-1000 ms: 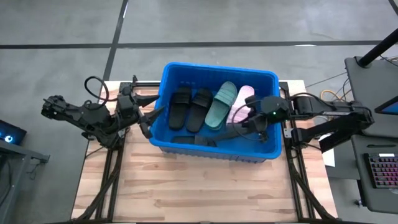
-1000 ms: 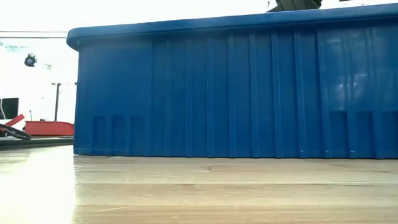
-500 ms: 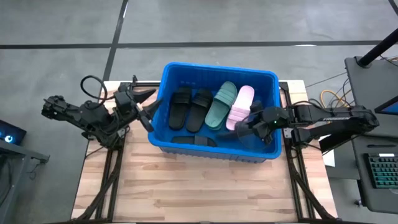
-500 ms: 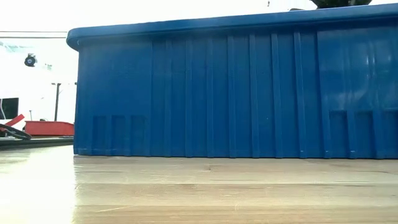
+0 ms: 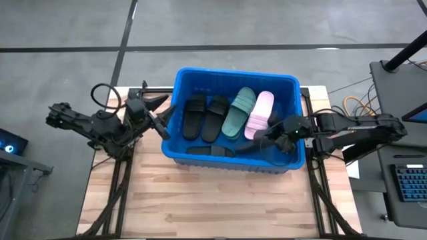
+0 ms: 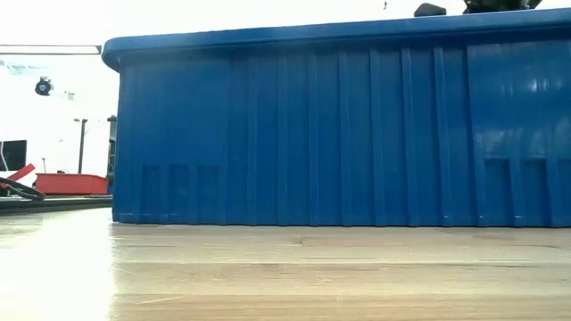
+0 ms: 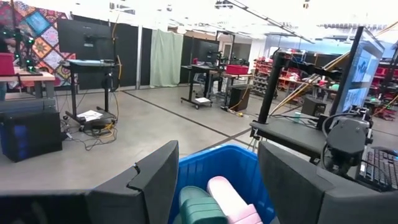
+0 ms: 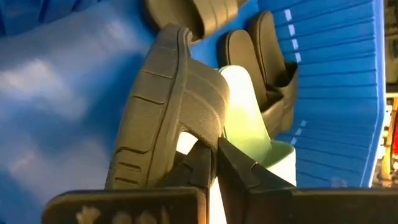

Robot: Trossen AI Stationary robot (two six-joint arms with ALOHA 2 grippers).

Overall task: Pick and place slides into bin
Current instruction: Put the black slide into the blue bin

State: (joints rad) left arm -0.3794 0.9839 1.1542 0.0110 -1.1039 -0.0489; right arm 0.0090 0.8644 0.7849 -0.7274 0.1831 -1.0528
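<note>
Lying inside the large bright blue plastic bin (image 5: 291, 85) are several foam slides: two black slip-on slides (image 5: 204, 115) side by side at the left, a dark green foam slide (image 5: 237, 111) next to them, and a pale pink foam slide (image 5: 259, 113) to the right of that, all pointing from near to far. Another black slide (image 5: 207, 151) lies crosswise along the bin's near wall, and one more dark slide (image 8: 171, 112) stands tilted on its edge directly ahead of the right claw (image 8: 214, 163), seen close up in the right wrist view with its ribbed sole facing the camera. That right claw (image 5: 261, 138) is inside the bin at its near right corner, its fingers pressed together on the tilted dark slide's strap. The left claw (image 5: 162, 121) sits at the bin's left wall, just outside the rim, its fingers (image 7: 155, 180) about half open and holding nothing, pointed across the bin toward the green and pink slides. The bin stands on the far half of the pale wooden tabletop (image 5: 213, 203), and from table height its ribbed near wall (image 6: 339, 134) fills most of the view.
</note>
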